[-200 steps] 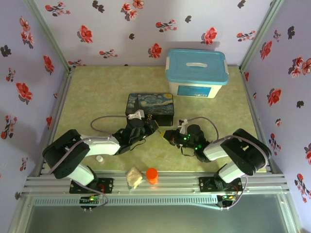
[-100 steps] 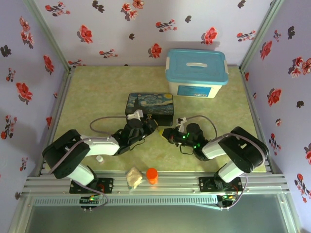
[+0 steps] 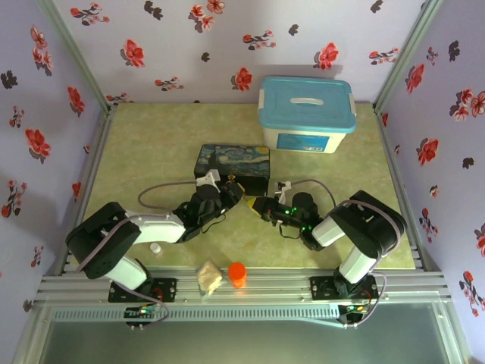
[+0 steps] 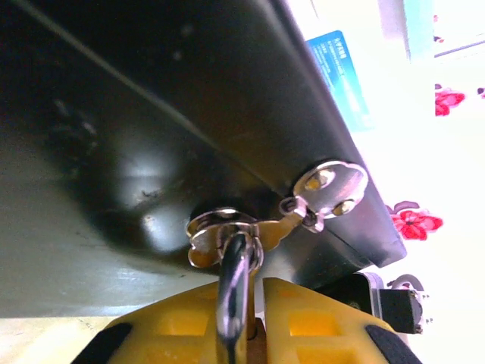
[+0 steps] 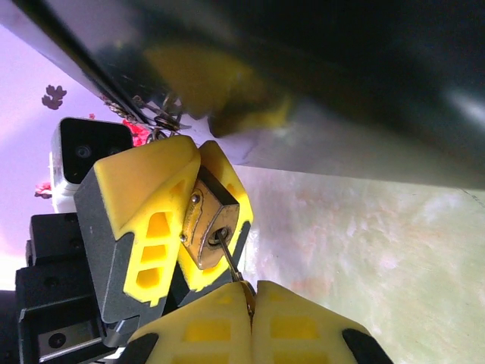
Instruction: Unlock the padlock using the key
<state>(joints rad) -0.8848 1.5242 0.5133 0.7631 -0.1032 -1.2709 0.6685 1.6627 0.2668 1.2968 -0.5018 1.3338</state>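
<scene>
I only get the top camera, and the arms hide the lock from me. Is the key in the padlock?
Observer: Yes. In the right wrist view the key has its tip in the keyhole of the padlock.
Operator: What grips each?
Observer: The right gripper pinches the key, and the left gripper clamps the padlock's body between its yellow jaws.
Operator: Is the lock on the tin?
Observer: The left wrist view shows the silver shackle passing through the clasp on the tin.
</scene>
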